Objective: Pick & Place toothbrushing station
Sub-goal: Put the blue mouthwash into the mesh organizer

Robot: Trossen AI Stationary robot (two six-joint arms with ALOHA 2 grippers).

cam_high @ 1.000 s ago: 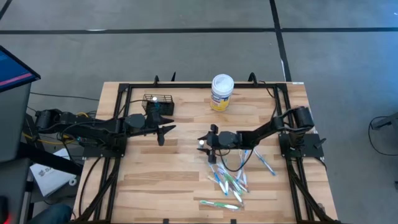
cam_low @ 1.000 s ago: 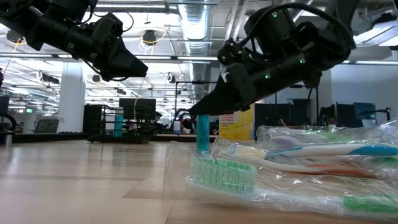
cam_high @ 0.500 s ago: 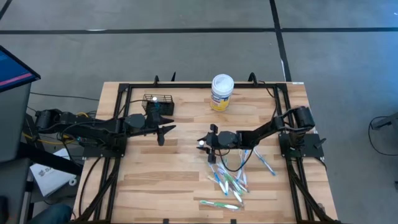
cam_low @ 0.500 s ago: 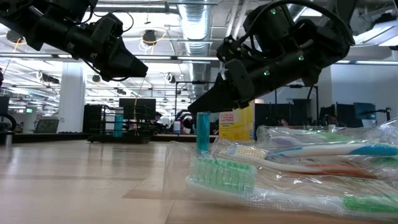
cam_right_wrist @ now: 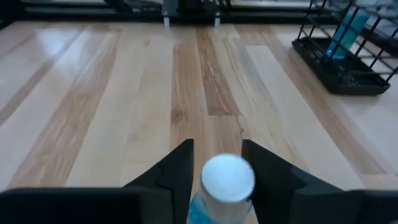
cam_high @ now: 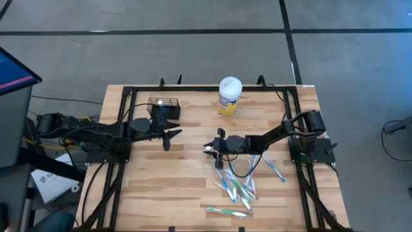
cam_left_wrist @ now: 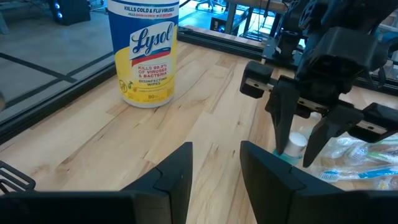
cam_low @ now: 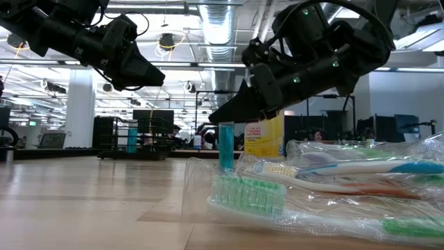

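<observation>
Both hands hover mid-table; right hand [cam_high: 210, 147] straddles bottle [cam_low: 226, 146].

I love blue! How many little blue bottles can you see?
2. One blue bottle stands on the table inside the right claw. The other bottle stands in the black basket. More could be hiding among the toothbrushes.

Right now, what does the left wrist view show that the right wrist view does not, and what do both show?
Only the left wrist view shows the Lysol tub, the right gripper from outside, and bagged toothbrushes. Only the right wrist view shows the blue item inside the black wire basket. Both show the white-capped blue tube between the right gripper's fingers, at least part of the basket, and the wooden table.
</observation>
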